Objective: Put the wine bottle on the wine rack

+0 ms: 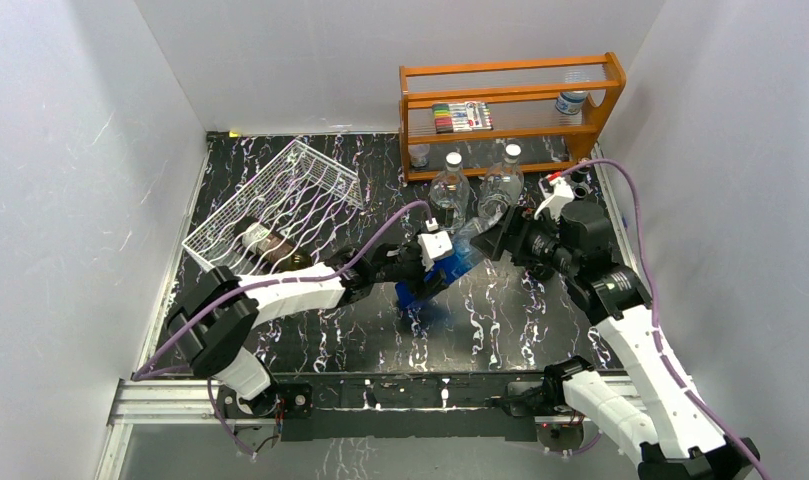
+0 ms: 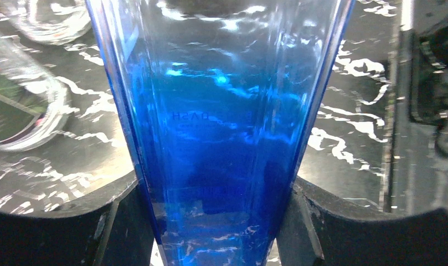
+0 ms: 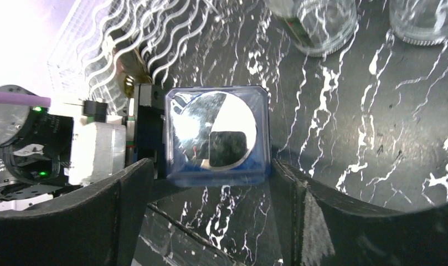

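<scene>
The wine bottle (image 1: 450,268) is blue glass with square sides and hangs tilted over the middle of the table. My left gripper (image 1: 430,262) is shut on its body; in the left wrist view the bottle (image 2: 216,111) fills the gap between both fingers (image 2: 122,221). My right gripper (image 1: 497,240) stands open at the bottle's base (image 3: 216,136), its fingers (image 3: 127,194) apart on either side and not pressing it. The white wire wine rack (image 1: 280,200) stands at the back left, also seen in the right wrist view (image 3: 144,33).
A dark bottle (image 1: 267,245) lies on the rack's lower part. Two clear bottles (image 1: 450,188) (image 1: 500,180) stand just behind the grippers. The orange wooden shelf (image 1: 510,100) with pens and a jar is at the back right. White walls close in on both sides.
</scene>
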Motion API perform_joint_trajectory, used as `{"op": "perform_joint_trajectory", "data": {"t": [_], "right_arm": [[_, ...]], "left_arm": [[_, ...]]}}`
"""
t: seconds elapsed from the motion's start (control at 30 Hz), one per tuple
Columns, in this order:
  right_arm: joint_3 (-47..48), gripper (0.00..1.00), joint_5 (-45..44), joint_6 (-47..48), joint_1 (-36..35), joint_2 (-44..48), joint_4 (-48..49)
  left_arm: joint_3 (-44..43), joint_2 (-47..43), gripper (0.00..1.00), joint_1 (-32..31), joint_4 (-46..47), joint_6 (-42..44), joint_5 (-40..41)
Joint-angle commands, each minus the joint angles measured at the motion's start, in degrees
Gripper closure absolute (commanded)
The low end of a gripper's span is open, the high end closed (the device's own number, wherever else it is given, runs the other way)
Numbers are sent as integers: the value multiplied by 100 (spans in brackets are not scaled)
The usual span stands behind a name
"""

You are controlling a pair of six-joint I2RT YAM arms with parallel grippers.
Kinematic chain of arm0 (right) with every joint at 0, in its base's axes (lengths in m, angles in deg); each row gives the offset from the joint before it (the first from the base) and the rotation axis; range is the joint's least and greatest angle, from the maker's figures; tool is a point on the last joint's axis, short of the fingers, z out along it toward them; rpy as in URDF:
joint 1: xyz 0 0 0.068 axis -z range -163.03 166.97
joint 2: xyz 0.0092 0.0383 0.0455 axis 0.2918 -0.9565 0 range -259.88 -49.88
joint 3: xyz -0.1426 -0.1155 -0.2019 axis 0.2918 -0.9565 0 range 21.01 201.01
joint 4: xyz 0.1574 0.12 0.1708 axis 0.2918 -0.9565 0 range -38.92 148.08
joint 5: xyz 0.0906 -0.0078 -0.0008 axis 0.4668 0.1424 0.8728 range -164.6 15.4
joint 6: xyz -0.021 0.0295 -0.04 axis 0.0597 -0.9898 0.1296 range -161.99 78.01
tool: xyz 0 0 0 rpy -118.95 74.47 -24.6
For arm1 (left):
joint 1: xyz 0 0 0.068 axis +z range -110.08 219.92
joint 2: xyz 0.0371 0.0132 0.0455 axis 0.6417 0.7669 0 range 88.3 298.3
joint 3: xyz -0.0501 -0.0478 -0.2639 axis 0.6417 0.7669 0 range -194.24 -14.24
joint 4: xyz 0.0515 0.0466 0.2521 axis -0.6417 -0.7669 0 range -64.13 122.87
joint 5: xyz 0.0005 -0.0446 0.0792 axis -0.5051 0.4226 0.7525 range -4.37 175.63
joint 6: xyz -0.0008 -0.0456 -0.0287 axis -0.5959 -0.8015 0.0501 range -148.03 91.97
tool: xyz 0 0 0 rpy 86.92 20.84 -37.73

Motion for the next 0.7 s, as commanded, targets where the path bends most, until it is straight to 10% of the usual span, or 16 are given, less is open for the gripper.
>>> {"op": "perform_joint_trajectory", "data": {"t": [0.0,0.67], "right_arm": [[491,10,-596,55,-17,385,399],[2419,9,2,1609,-20,-456,-1327]], "left_arm": [[-158,-1044,100,44,461,1272,760],[-421,-1635,100,-21,-159,5013,1750]]}}
